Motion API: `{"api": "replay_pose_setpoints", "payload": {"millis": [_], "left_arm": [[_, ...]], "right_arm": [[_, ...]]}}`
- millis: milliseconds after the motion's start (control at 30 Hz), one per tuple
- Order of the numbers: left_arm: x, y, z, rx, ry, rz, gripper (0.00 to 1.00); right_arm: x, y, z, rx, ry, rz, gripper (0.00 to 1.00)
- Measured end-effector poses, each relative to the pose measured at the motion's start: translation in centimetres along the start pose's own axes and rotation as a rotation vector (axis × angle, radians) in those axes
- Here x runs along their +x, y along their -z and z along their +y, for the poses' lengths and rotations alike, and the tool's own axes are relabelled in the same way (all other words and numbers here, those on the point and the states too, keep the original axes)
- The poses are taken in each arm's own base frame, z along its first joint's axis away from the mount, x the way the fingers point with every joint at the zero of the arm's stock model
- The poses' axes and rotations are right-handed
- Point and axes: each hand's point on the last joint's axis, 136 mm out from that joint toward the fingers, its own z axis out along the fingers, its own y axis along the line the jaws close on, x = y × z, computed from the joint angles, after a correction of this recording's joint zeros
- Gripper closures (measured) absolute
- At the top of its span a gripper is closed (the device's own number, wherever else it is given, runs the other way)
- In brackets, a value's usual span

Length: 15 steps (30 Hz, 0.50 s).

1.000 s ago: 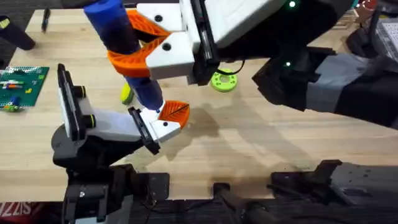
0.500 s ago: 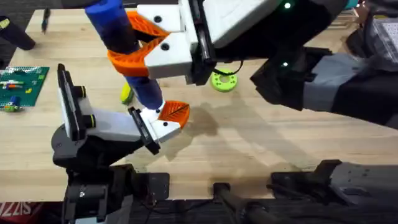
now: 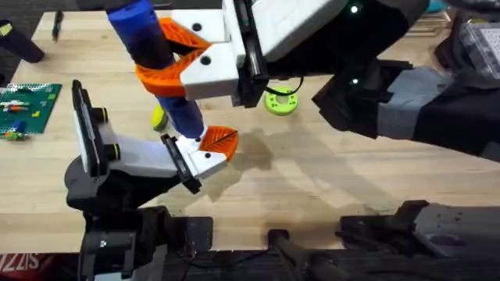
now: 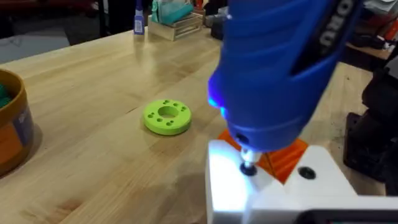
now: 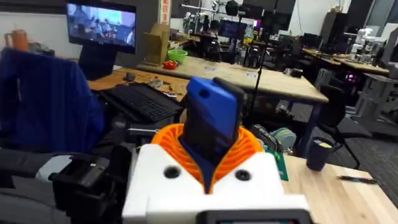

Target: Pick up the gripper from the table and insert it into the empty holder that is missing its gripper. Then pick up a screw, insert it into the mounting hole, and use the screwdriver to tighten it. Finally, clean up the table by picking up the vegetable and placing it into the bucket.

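My right gripper [image 3: 184, 65] reaches across from the right and is shut on the blue screwdriver [image 3: 160, 66], holding it steeply tilted. Its orange pads [image 5: 249, 146] clasp the blue body [image 5: 211, 121]. The metal tip stands on a small dark screw [image 4: 248, 168] in the white holder [image 4: 231, 186] of my left gripper [image 3: 208, 153], near the table's front left. The orange gripper piece [image 4: 287, 157] sits on that holder, just right of the tip. The yellow vegetable [image 3: 158, 119] peeks out behind the screwdriver. The orange bucket [image 4: 10, 127] shows in the left wrist view.
A lime-green ring disc [image 3: 281, 102] lies near the middle of the table. A green brick board [image 3: 28, 105] sits at the left edge and a black pen [image 3: 56, 24] at the back left. The right arm's dark bulk covers the back right.
The right arm's upper body has drifted slightly left. The screwdriver, its tip and the left gripper stay in the same place.
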Motion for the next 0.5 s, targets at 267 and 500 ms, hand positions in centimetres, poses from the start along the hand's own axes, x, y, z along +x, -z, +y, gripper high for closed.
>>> {"api": "replay_pose_setpoints", "payload": {"millis": [267,500], "left_arm": [[0.00,0.00,0.00,0.000,0.000,0.000,0.991],[-0.10,0.01,0.12,-0.008,-0.009,-0.003,0.991]], "right_arm": [[0.23,0.00,-0.03,0.001,-0.010,0.008,0.972],[-0.24,-0.30,-0.34,-0.006,-0.005,-0.005,0.972]]}}
